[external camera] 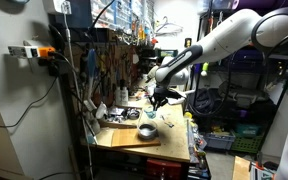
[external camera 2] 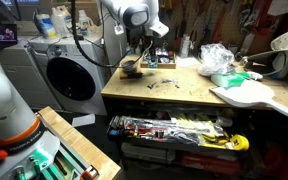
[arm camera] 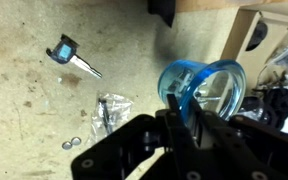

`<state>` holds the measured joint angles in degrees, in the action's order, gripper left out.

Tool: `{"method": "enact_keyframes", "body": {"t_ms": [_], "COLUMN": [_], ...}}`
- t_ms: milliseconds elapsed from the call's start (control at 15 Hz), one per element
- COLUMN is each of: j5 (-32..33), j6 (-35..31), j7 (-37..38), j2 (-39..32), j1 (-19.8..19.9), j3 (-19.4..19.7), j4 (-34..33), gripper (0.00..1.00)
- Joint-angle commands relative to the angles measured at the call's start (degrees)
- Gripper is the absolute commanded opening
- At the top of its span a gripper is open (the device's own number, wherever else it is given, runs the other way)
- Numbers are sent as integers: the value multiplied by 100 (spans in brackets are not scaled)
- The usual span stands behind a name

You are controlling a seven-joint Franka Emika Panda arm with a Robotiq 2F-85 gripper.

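Note:
In the wrist view my gripper (arm camera: 184, 110) is shut on the near rim of a clear blue plastic cup (arm camera: 222, 78), held above the worn wooden bench top (arm camera: 34, 110). A key with a dark blue-black head (arm camera: 66, 52) lies on the bench to the upper left. A crumpled clear wrapper (arm camera: 112, 112) and two small washers (arm camera: 76, 142) lie left of the fingers. In both exterior views the gripper (external camera: 158, 96) (external camera 2: 134, 52) hangs over the workbench near a metal bowl (external camera: 147, 130) (external camera 2: 131, 68).
A wooden board (external camera: 124, 138) lies on the bench under the bowl. A pegboard wall of tools (external camera: 104, 60) stands behind. A crumpled plastic bag (external camera 2: 216, 58), a white dustpan and a washing machine (external camera 2: 69, 75) are nearby. A drawer of tools (external camera 2: 174, 130) is open below.

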<state>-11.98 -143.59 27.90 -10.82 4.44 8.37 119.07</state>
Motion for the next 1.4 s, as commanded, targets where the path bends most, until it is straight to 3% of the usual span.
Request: {"method": "enact_keyframes", "body": {"t_ms": [0, 267, 533, 867, 1333], "j5": [270, 72, -583, -1265, -1641], "j6": [-275, -131, 89, 893, 940], "j7": [-87, -642, -1561, -2623, -2996], "j2": [804, 1327, 1744, 1956, 1515], "j1": [-191, -302, -377, -379, -270], "j3": [-139, -479, -645, -522, -354], "j4": [567, 858, 1144, 1257, 1109], "gripper": [3, 3, 3, 3, 3]}}
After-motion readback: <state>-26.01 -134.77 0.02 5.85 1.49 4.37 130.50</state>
